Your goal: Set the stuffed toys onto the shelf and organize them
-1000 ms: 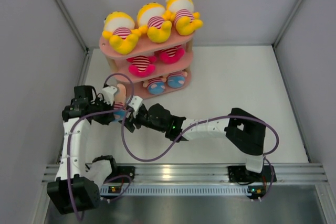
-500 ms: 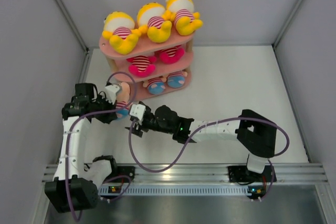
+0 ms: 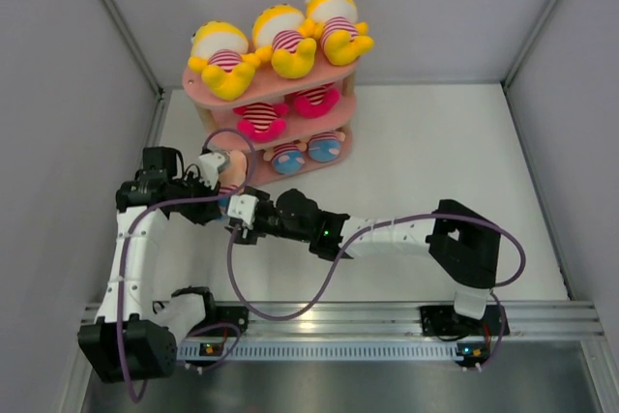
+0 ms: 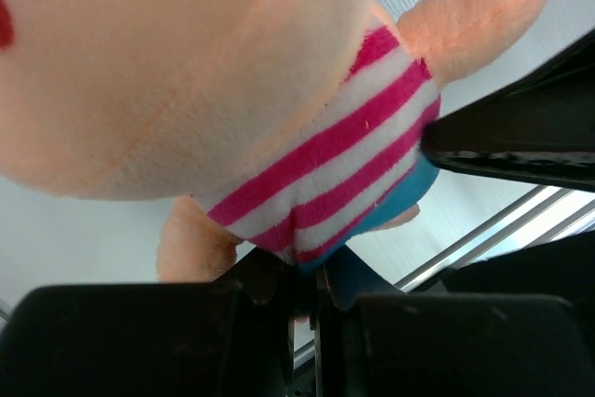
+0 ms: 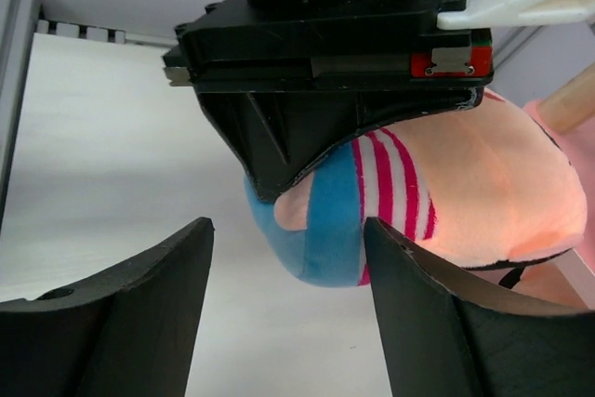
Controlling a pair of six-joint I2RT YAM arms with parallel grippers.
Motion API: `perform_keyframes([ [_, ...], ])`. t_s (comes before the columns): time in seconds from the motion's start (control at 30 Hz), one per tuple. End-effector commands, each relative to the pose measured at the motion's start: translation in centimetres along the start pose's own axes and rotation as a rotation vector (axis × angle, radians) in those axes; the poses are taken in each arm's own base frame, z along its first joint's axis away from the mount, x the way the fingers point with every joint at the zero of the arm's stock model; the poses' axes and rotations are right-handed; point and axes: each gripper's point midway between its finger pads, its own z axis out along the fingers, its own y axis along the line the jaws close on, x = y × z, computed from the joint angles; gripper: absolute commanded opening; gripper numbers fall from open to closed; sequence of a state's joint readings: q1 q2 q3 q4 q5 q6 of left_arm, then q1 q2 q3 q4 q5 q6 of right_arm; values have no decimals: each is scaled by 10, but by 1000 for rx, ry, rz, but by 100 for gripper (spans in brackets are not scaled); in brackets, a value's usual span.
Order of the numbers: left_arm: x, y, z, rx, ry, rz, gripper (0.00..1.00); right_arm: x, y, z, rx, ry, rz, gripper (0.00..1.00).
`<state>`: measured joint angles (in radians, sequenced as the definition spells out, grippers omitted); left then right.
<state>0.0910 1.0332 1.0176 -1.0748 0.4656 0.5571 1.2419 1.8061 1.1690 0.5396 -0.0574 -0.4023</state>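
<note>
Clenched on the blue bottom of a peach-headed doll: left hand, over the worktop, just in front of the shelf. Spread wide around that same blue end, seemingly without touching: right hand. Crowding the shelf: three yellow dolls on top, two pink-bottomed dolls in the middle, two blue-bottomed dolls below. Looping across the shelf's near left corner: purple cable.
</note>
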Motion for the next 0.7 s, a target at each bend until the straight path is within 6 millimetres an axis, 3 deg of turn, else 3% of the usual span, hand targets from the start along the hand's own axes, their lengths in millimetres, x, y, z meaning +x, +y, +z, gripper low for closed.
perform_keyframes([
  [0.0,-20,-7,-9,34,-65,47,0,-3,-18,13,47,11,-6,65],
  [0.13,-20,-10,-13,45,-61,49,0,17,-29,20,67,73,-6,59],
  [0.23,-19,-12,-13,56,-55,50,0,29,-34,22,73,97,-5,41],
  [0.27,-19,-12,-13,55,-56,51,0,31,-36,23,74,105,-7,27],
  [0.33,-18,-12,-12,61,-52,43,0,40,-40,23,72,136,-8,16],
  [0.37,-18,-13,-12,63,-52,44,0,40,-43,26,74,142,-13,5],
  [0.43,-18,-11,-11,61,-44,36,2,44,-47,26,74,159,-17,0],
  [0.53,-18,-8,-11,44,-31,16,35,49,-56,19,103,179,-38,0],
  [0.6,-15,-2,-10,17,-10,4,63,52,-58,11,108,179,-44,0],
  [0.67,-13,3,-11,-13,10,-19,71,60,-64,-1,117,195,-57,0],
])
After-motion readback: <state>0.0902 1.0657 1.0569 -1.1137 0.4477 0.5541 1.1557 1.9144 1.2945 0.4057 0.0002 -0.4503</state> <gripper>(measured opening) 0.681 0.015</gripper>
